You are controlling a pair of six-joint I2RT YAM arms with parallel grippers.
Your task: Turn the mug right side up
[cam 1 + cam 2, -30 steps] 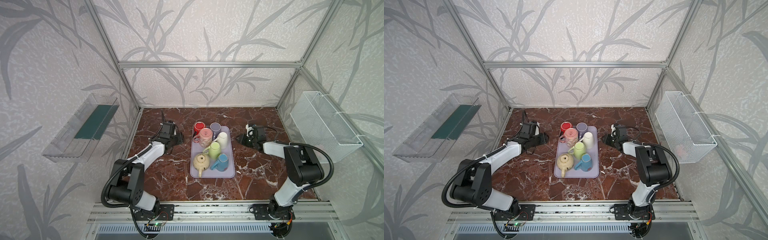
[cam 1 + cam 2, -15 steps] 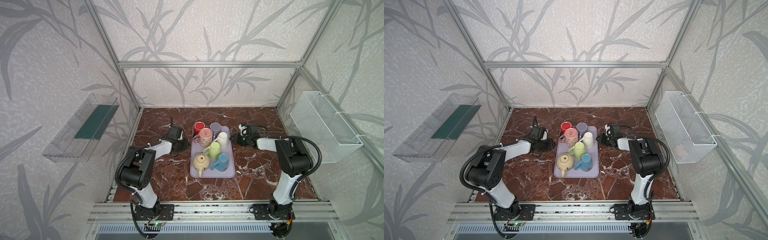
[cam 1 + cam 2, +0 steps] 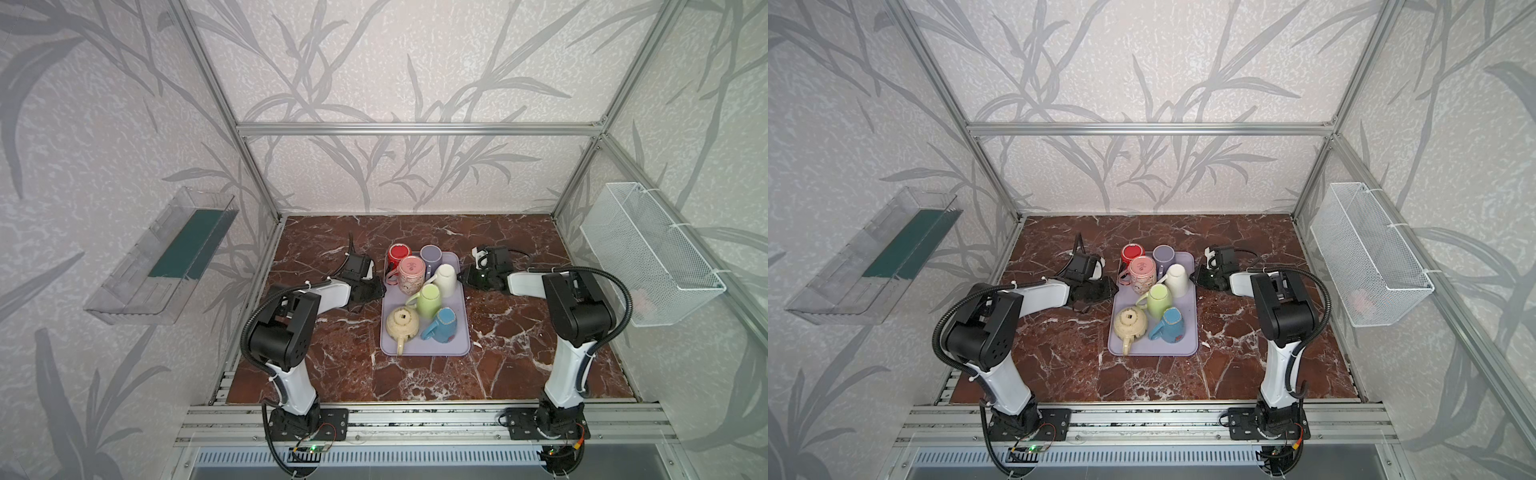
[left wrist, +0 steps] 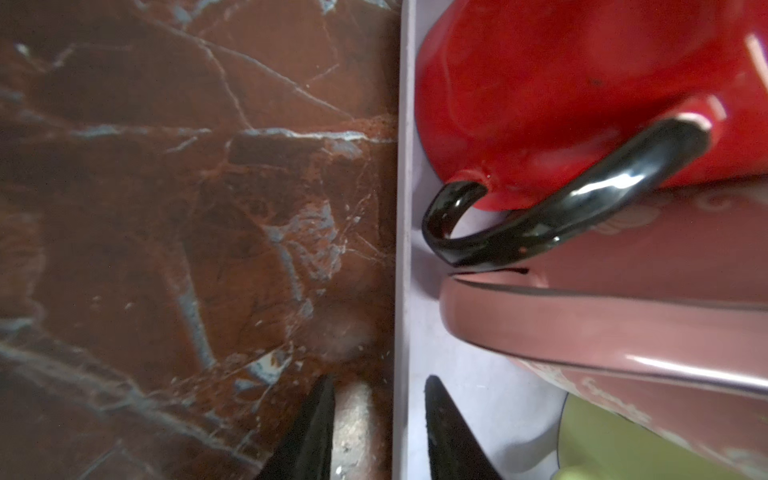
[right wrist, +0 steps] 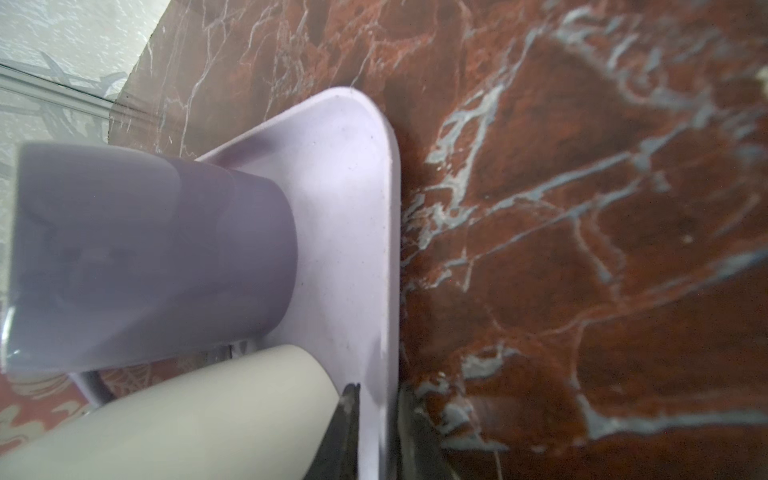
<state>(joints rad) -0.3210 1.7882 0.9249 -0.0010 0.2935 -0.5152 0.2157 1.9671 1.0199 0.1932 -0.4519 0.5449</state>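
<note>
No text, brand or number can be read with certainty. The pink mug [image 4: 623, 328], just ahead of the left end effector [image 4: 380, 384], bears white cursive lettering [image 4: 613, 400] on its wall, too blurred and cut off to make out.

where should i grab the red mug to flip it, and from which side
I'd take the red mug by its black handle, coming in from the tray's left edge with the left gripper. It stands rim-down in the far left corner, body crowded by the purple mug and pink mug; only the handle loop faces that open side, tight against the pink mug.
</note>
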